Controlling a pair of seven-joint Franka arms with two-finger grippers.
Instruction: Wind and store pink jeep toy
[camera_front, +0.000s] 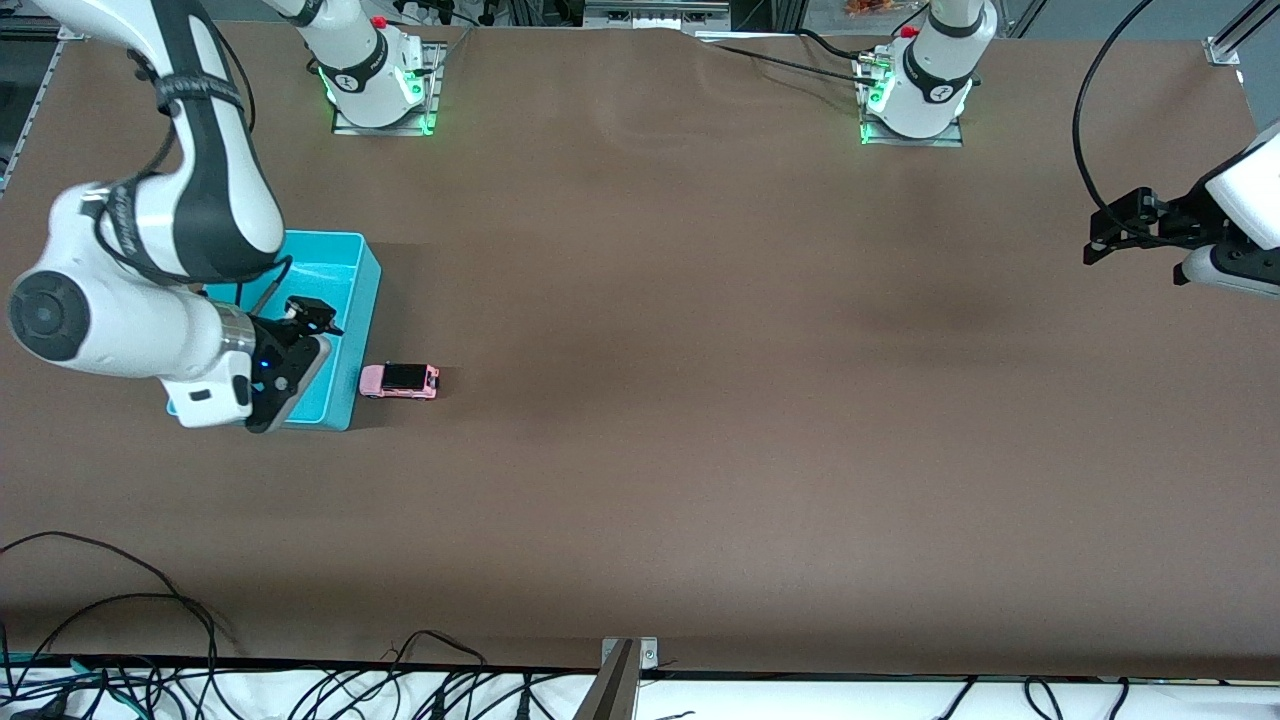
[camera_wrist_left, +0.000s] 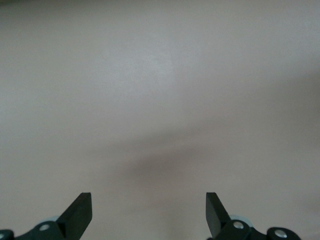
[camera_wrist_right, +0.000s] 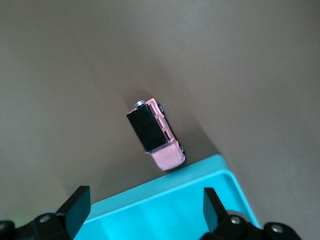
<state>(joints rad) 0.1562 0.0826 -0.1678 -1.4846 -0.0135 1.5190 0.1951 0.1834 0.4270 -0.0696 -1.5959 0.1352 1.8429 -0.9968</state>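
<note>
The pink jeep toy (camera_front: 399, 381) (camera_wrist_right: 156, 135), black-roofed, stands on its wheels on the brown table, right beside the turquoise bin (camera_front: 335, 270) (camera_wrist_right: 200, 176), on the side toward the left arm's end. My right gripper (camera_front: 312, 330) (camera_wrist_right: 146, 202) hangs open over the bin's inside, near the wall next to the jeep, with nothing between its fingers. My left gripper (camera_front: 1102, 236) (camera_wrist_left: 149, 205) waits open and empty over bare table at the left arm's end.
The brown table (camera_front: 700, 400) stretches between the bin and the left arm. Cables (camera_front: 150, 640) lie along the table edge nearest the front camera. A metal bracket (camera_front: 625, 665) sits mid-edge there.
</note>
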